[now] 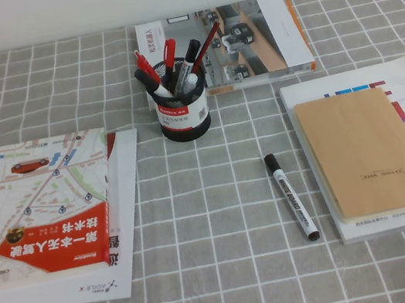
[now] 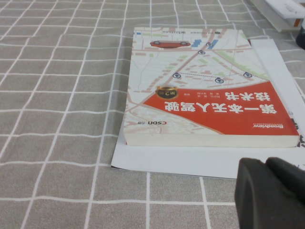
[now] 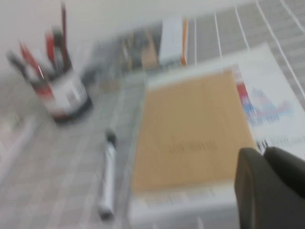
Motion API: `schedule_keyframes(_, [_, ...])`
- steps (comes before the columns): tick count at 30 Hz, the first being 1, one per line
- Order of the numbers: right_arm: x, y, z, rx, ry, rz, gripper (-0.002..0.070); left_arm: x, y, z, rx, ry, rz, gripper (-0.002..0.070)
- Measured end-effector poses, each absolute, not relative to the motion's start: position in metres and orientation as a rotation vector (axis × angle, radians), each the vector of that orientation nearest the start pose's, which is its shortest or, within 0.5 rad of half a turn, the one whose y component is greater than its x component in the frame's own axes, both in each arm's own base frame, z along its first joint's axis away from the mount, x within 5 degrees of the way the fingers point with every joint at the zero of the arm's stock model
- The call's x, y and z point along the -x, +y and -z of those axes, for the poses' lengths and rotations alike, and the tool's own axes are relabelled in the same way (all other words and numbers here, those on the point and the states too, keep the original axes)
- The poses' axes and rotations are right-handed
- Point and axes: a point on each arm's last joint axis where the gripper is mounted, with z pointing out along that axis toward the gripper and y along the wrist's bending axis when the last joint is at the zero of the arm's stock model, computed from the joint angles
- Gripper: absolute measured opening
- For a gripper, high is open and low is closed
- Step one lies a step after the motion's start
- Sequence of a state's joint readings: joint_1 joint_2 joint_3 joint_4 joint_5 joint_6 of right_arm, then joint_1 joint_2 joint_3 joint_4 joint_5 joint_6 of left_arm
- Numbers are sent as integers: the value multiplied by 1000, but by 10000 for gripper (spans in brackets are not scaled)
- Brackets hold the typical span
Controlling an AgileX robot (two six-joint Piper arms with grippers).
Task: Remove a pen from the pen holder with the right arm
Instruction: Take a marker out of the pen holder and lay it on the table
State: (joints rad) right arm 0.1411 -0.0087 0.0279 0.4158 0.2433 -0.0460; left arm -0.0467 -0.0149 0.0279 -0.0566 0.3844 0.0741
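Left hand (image 2: 266, 164), right hand (image 3: 263, 153) above grey checked cloth (image 1: 224, 273) — white wall (image 1: 83, 8)

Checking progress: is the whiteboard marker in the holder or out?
Out: marker lies flat on cloth, apart from pen holder. Left tool by red book; right tool, shut, by notebook.

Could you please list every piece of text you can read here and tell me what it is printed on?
"第一本无人驾驶技术书", "CSDN", "Broadview": cover of the book.
"WHITE BOARD MARKER": barrel of the marker.
Label on the pen holder and imprint on the tan notebook: too small to read.
No text on the left gripper, near the book, or the right gripper, near the tan notebook.
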Motion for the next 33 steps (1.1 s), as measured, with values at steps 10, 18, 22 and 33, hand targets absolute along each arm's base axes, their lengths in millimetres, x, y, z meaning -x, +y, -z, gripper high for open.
schedule_keyframes(10, [-56,9,-203,-396,1507,-659,-13,-52,-4,-170,-79,1879,37,-3])
schedule_keyframes(18, [-57,20,-230,-329,1638,-724,-13,-52,-4,-170,-79,1879,37,-3])
schedule_keyframes(22, [-72,32,-266,-203,1817,-704,-13,-52,-4,-170,-79,1879,37,-3])
schedule_keyframes(33, [-160,54,-320,83,2048,-617,-13,-52,-4,-170,-79,1879,37,-3])
